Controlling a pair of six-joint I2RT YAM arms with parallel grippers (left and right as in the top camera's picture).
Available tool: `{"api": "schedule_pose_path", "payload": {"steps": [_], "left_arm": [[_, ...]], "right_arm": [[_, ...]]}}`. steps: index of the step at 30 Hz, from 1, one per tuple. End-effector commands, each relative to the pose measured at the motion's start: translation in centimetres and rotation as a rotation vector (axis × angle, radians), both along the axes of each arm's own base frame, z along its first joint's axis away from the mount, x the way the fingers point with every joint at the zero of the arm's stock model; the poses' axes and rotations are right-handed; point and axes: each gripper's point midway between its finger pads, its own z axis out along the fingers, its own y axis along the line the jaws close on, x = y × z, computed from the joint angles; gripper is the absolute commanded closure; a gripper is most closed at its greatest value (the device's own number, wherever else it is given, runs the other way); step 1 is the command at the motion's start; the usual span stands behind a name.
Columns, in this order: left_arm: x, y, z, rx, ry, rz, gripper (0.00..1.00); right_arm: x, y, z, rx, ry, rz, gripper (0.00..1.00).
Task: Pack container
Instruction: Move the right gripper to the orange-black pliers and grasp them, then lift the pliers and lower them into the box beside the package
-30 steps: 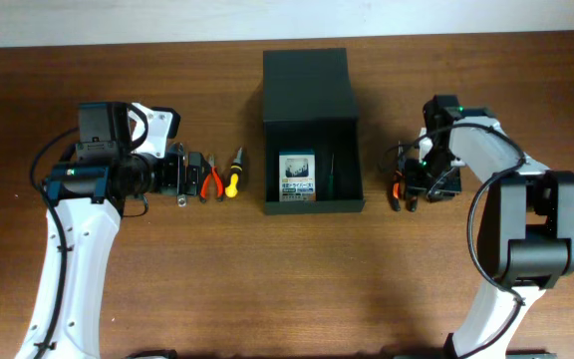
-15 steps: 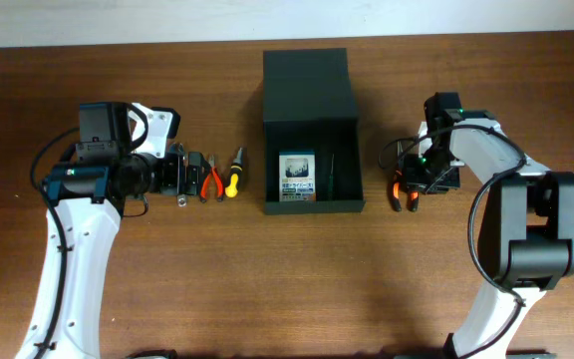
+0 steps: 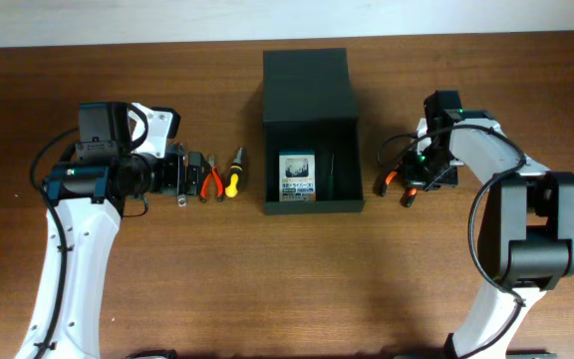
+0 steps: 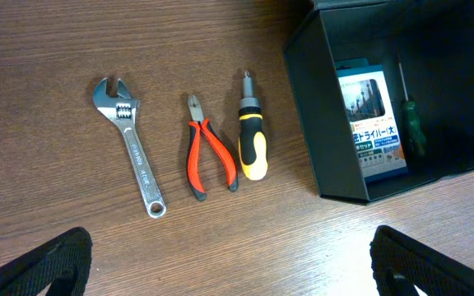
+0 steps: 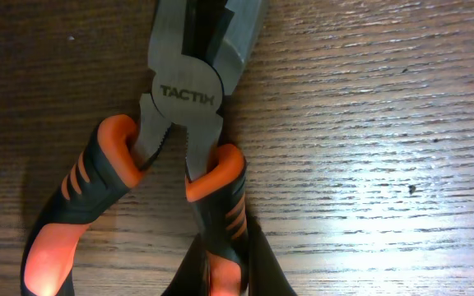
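We found the dark, matte container (image 3: 313, 207) standing open at the middle of the wooden table (image 3: 267, 289), between the two arms, its flap lid (image 3: 305, 85) laid back flat toward the far edge. The right gripper (image 3: 408, 187) was near the container's right wall but apart from it, with a strip of bare wood between them. The left gripper (image 3: 189, 172) was farther off on the opposite side, with three hand tools lying in a row between it and the box.

The right gripper was closed down tight. From its wrist camera we saw its dark fingers (image 5: 262, 271) pinched on one orange-and-black handle of a pair of pliers (image 5: 186, 94) stamped TACTIX. The grey nose pointed away from the camera and the other handle splayed free to the side. Whether the pliers rested on the wood or hung clear of it, we could not tell.

The left gripper's jaws stood wide apart, holding nothing and touching nothing, their ends showing only at the two bottom corners of its wrist view. Below it lay an adjustable wrench (image 4: 130, 145), red-handled cutters (image 4: 206, 156) and a yellow-and-black screwdriver (image 4: 251, 138), side by side and apart from each other, the screwdriver nearest the container. Inside the container we saw a blue-and-white card pack (image 4: 371, 123) flat on the floor and, just beside it, a green-handled screwdriver (image 4: 410, 123).
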Motion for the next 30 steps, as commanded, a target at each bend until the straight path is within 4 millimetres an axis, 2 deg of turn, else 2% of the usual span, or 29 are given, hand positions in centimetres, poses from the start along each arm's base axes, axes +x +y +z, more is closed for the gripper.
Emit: {"api": "schedule_pose_path", "payload": {"steps": [1,10,16,24,30], "left_arm": [[0.3,0.0,0.7,-0.004,-0.021,-0.015,0.01],[0.3,0.0,0.7,-0.004,-0.021,-0.015,0.01],[0.3,0.0,0.7,-0.004,-0.021,-0.015,0.01],[0.3,0.0,0.7,-0.004,-0.021,-0.015,0.01],[0.3,0.0,0.7,-0.004,-0.021,-0.015,0.01]], "right_arm": [[-0.8,0.2,-1.0,0.001,0.033,0.005,0.96],[-1.0,-0.4,-0.5,-0.03,0.047,-0.001,0.96],[0.2,-1.1,1.7,-0.068,-0.01,-0.002,0.96],[3.1,-1.1,7.7,-0.072,-0.142,-0.007,0.96],[5.2,-1.2,14.7,-0.075,-0.293,-0.016,0.96]]}}
